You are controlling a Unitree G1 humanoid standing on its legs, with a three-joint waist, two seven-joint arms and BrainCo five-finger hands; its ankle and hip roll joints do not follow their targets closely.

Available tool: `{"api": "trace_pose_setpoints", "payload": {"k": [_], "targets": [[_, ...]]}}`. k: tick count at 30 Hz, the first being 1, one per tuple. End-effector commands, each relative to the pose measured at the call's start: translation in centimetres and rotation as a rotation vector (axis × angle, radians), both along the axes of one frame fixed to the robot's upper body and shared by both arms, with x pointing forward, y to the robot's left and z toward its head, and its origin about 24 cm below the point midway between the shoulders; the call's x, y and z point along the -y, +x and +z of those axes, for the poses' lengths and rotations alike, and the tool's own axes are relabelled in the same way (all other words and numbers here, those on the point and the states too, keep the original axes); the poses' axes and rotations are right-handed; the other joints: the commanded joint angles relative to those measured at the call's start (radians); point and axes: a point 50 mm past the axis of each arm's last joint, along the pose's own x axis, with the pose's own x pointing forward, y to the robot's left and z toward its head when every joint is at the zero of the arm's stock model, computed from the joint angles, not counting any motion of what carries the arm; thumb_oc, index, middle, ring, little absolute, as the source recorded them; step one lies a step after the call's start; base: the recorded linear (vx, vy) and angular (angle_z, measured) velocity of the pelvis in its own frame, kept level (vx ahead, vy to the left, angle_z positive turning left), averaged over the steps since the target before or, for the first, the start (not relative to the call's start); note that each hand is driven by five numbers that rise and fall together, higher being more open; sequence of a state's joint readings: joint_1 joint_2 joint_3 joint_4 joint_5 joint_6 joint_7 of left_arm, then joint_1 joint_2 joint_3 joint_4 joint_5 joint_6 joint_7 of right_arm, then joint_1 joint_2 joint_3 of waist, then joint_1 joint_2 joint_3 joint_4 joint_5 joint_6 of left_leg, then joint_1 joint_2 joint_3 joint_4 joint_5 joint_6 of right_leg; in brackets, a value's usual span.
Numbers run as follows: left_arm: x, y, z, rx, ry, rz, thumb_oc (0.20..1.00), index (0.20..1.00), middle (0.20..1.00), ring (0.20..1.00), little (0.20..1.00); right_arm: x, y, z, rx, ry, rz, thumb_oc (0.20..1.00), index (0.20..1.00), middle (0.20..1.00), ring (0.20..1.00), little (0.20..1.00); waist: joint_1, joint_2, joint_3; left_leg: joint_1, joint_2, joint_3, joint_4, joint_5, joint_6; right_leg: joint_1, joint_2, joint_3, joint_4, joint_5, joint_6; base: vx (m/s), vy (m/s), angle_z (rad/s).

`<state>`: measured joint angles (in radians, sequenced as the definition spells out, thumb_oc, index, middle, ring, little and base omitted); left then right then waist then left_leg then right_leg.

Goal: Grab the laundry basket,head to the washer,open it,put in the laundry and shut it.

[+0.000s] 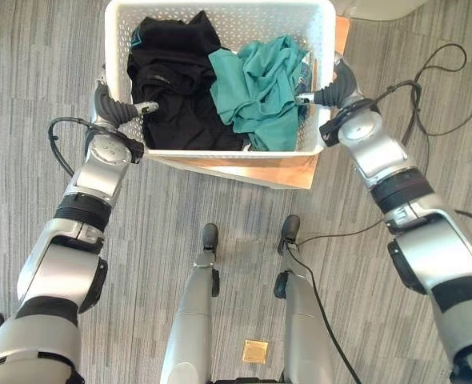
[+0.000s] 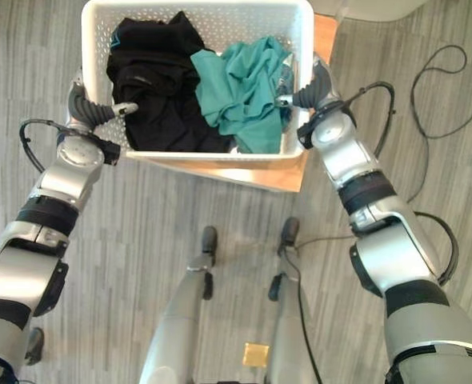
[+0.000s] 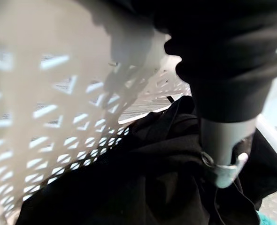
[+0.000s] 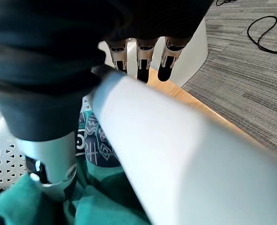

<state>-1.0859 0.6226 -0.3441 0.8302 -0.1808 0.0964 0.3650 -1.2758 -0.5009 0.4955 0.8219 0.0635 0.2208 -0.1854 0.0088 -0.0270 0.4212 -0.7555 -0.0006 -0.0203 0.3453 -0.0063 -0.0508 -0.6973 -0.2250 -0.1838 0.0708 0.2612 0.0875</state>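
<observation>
Both hands, left hand [image 1: 116, 108] and right hand [image 1: 332, 88], are open, thumb-inside, at the side rims of the laundry basket [image 1: 220, 152] resting on a wooden stand [image 1: 288, 170], so lifting and walking to the washer seems next.
</observation>
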Motion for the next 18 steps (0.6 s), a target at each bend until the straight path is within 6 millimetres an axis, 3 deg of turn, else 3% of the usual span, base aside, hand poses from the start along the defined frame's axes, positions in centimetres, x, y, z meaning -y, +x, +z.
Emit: {"api": "trace_pose_setpoints", "payload": {"k": [1,5,6,7,8,9,10,11,13,18], "targets": [[1.3,0.4,2.0,0.045,0.027,-0.064,1.0,1.0,1.0,1.0,1.0,-1.8,0.0,1.6,0.015,-0.073,0.065,1.0,1.0,1.0,1.0,1.0,0.036,0.013,-0.026,0.069,0.019,0.038,-0.136,0.003,-0.013,0.048,-0.013,0.007,0.058,-0.137,0.049,0.0,0.0,0.0],[1.5,0.5,2.3,0.048,0.025,-0.068,1.0,1.0,1.0,1.0,1.0,-1.9,0.2,1.4,-0.007,-0.1,0.062,1.0,1.0,1.0,1.0,1.0,0.035,0.012,-0.02,0.067,0.021,0.035,-0.139,0.009,-0.016,0.048,-0.011,0.008,0.055,-0.138,0.048,0.0,0.0,0.0],[1.6,0.6,2.3,0.045,0.022,-0.069,0.893,0.893,0.893,0.893,0.893,-1.8,0.3,1.4,-0.015,-0.101,0.057,1.0,1.0,1.0,1.0,1.0,0.034,0.011,-0.019,0.066,0.022,0.034,-0.141,0.01,-0.016,0.048,-0.01,0.008,0.055,-0.138,0.047,0.0,0.0,0.0],[1.6,0.6,2.3,0.042,0.017,-0.07,0.639,0.639,0.639,0.639,0.639,-1.8,0.3,1.2,-0.022,-0.096,0.056,1.0,1.0,1.0,1.0,1.0,0.033,0.01,-0.019,0.067,0.022,0.033,-0.143,0.011,-0.017,0.047,-0.009,0.008,0.055,-0.139,0.047,0.0,0.0,0.0],[1.7,0.7,2.3,0.034,0.01,-0.078,0.26,0.26,0.26,0.26,0.26,-1.8,0.4,1.0,-0.034,-0.094,0.058,1.0,1.0,1.0,1.0,1.0,0.032,0.01,-0.017,0.067,0.022,0.033,-0.145,0.013,-0.017,0.047,-0.009,0.008,0.054,-0.138,0.046,0.0,0.0,0.0],[1.9,0.8,2.3,0.031,0.005,-0.086,0.2,0.2,0.2,0.2,0.2,-1.7,0.4,0.8,-0.043,-0.089,0.057,1.0,1.0,1.0,1.0,1.0,0.031,0.009,-0.015,0.067,0.023,0.034,-0.145,0.014,-0.017,0.046,-0.008,0.008,0.054,-0.138,0.046,0.0,0.0,0.0],[2.0,0.8,2.3,0.028,0.001,-0.092,0.2,0.2,0.2,0.2,0.2,-1.7,0.5,0.7,-0.046,-0.086,0.056,1.0,1.0,1.0,1.0,1.0,0.031,0.01,-0.014,0.067,0.022,0.034,-0.147,0.015,-0.017,0.046,-0.007,0.008,0.053,-0.138,0.046,0.0,0.0,0.0],[2.0,0.9,2.2,0.014,0.005,-0.104,0.2,0.2,0.2,0.2,0.2,-1.6,0.5,0.6,-0.056,-0.08,0.055,0.545,0.545,0.545,0.545,0.545,0.032,0.012,-0.011,0.066,0.021,0.035,-0.147,0.016,-0.016,0.046,-0.007,0.009,0.053,-0.136,0.047,0.0,0.0,0.0],[2.0,0.9,2.0,-0.011,0.019,-0.12,0.2,0.2,0.2,0.2,0.2,-1.5,0.6,0.1,-0.087,-0.072,0.062,0.2,0.2,0.2,0.2,0.2,0.032,0.013,-0.007,0.067,0.02,0.037,-0.151,0.019,-0.015,0.044,-0.006,0.009,0.052,-0.134,0.047,0.0,0.0,0.0],[1.8,0.9,1.8,-0.045,0.037,-0.142,0.2,0.2,0.2,0.2,0.2,-1.6,0.7,0.1,-0.105,-0.07,0.072,0.2,0.2,0.2,0.2,0.2,0.033,0.017,-0.003,0.068,0.02,0.039,-0.154,0.023,-0.015,0.044,-0.007,0.011,0.052,-0.131,0.048,0.0,0.0,0.0]]}}
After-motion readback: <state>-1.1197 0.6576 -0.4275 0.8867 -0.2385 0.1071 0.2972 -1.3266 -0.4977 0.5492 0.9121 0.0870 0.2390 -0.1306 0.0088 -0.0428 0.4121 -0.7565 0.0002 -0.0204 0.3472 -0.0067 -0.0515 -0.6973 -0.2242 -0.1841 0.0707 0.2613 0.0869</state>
